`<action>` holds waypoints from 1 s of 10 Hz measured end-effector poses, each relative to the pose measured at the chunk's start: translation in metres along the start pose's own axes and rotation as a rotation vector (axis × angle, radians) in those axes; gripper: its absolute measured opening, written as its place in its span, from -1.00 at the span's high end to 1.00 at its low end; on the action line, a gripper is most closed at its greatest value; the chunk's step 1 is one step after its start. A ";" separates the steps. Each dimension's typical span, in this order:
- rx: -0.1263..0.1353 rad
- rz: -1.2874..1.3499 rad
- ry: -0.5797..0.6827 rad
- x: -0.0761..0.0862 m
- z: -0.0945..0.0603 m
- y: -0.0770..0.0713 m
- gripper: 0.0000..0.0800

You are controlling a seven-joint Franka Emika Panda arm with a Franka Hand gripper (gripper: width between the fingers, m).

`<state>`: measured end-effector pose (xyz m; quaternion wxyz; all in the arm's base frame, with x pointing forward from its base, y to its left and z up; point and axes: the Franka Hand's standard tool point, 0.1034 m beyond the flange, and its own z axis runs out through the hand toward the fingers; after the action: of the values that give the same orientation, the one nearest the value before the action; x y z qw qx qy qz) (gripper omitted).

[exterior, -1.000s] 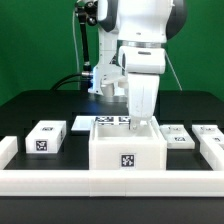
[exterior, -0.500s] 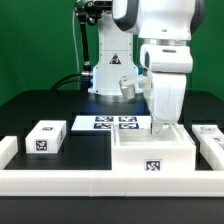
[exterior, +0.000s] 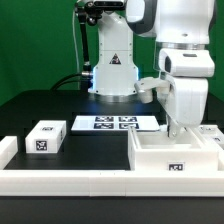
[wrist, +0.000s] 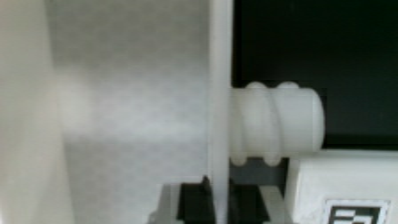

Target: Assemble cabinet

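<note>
The cabinet (exterior: 172,157) is a large white open box with a tag on its front. It stands at the exterior view's right, against the white front rail (exterior: 70,181). My gripper (exterior: 181,127) reaches down onto the box's back wall. In the wrist view the two dark fingers (wrist: 249,205) of the gripper (wrist: 217,205) stand on either side of the thin white cabinet wall (wrist: 134,100), shut on it. A ribbed white knob-like part (wrist: 276,120) lies just beyond that wall.
A small white tagged block (exterior: 43,138) sits at the exterior view's left. The marker board (exterior: 112,123) lies behind the middle. Another white tagged piece (exterior: 214,134) shows at the far right, beside the cabinet, and also in the wrist view (wrist: 352,195).
The arm and the cabinet have moved together along the front rail, from the middle to the exterior view's right. The block at the left has not moved.
</note>
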<state>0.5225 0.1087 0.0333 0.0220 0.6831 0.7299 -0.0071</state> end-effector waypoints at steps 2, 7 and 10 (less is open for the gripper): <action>0.007 -0.016 -0.004 0.007 0.000 -0.001 0.93; 0.039 -0.015 -0.018 0.013 0.000 0.002 0.93; 0.039 -0.014 -0.018 0.013 0.000 0.002 0.33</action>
<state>0.5238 0.1216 0.0326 0.0153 0.6783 0.7341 -0.0279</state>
